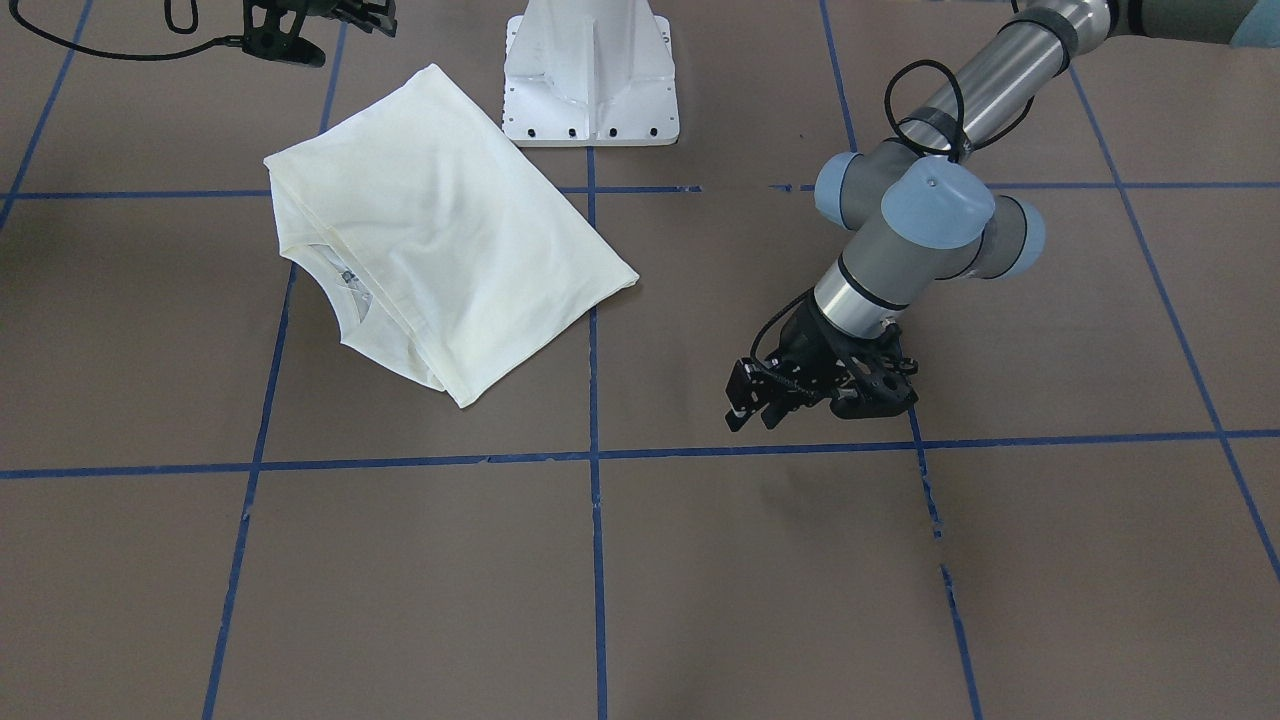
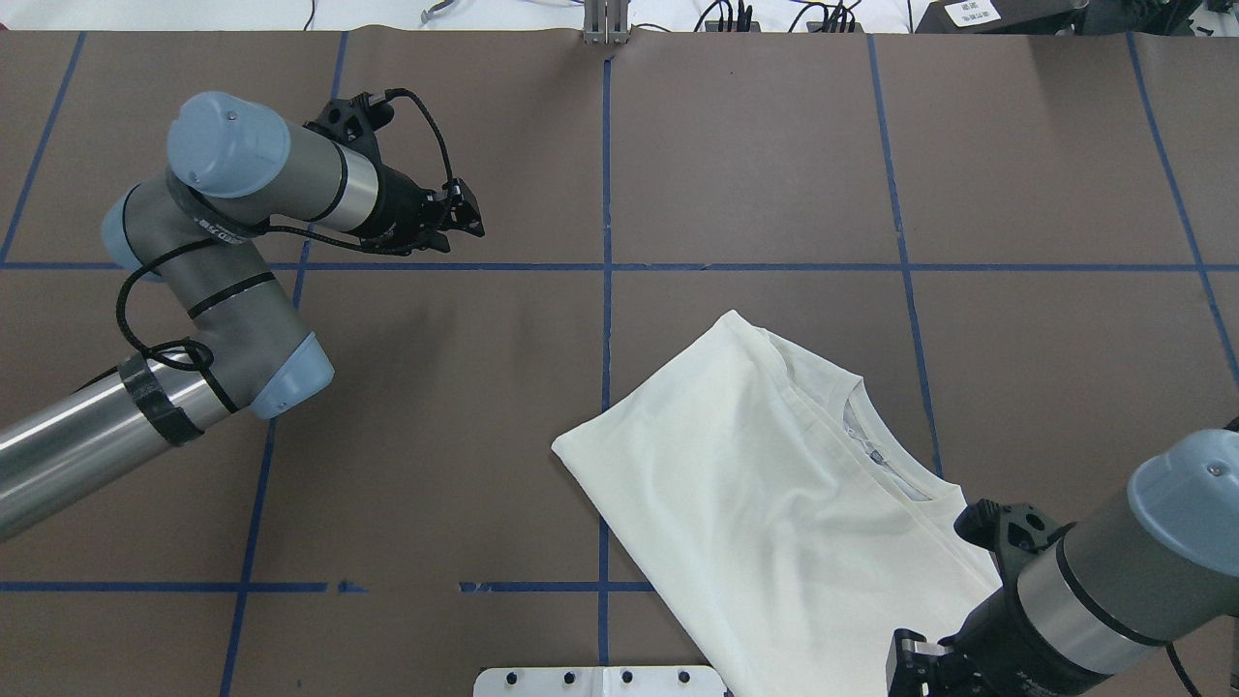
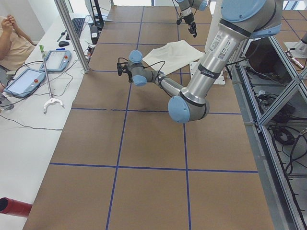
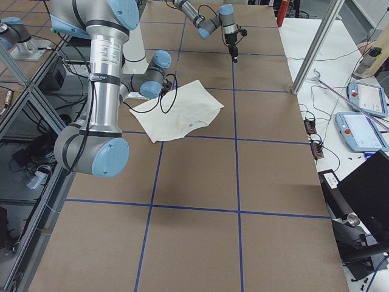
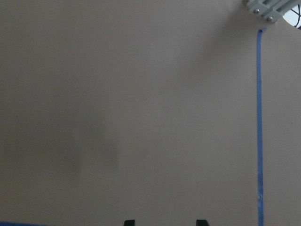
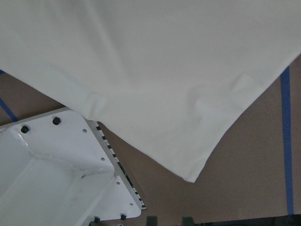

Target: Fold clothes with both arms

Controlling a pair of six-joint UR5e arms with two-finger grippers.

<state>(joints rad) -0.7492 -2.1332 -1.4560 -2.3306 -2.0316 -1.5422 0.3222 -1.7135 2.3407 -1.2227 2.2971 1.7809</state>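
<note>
Brown paper covers the desk (image 1: 700,580), ruled into squares by blue tape (image 1: 595,500); the left hand (image 1: 757,405) hovers low over a bare square, fingers apart and nothing between them, well apart from the shirt (image 1: 450,230); the right hand (image 2: 915,673) hangs over the shirt's edge nearest the robot; its wrist view shows much of the shirt, and two dark tips at the bottom edge with no cloth in the narrow gap between them.

The shirt lies on the robot's right half, askew to the grid; it is a rough rectangle, plain side up, sleeves tucked out of sight, neckline and label showing along one side; the print is hidden. Folding looks mostly done, with both hands free of the cloth; what may be left is one more fold in half, or squaring the uneven layers by the neckline.

Nearest obstacle is the white base (image 1: 590,90), just beside one shirt corner; whether the hem touches its plate I cannot tell. Beyond the desk, a side table (image 3: 29,124) carries two tablets (image 3: 57,60) and a grabber stick (image 3: 48,81); a person (image 3: 12,40) sits there, well apart.
</note>
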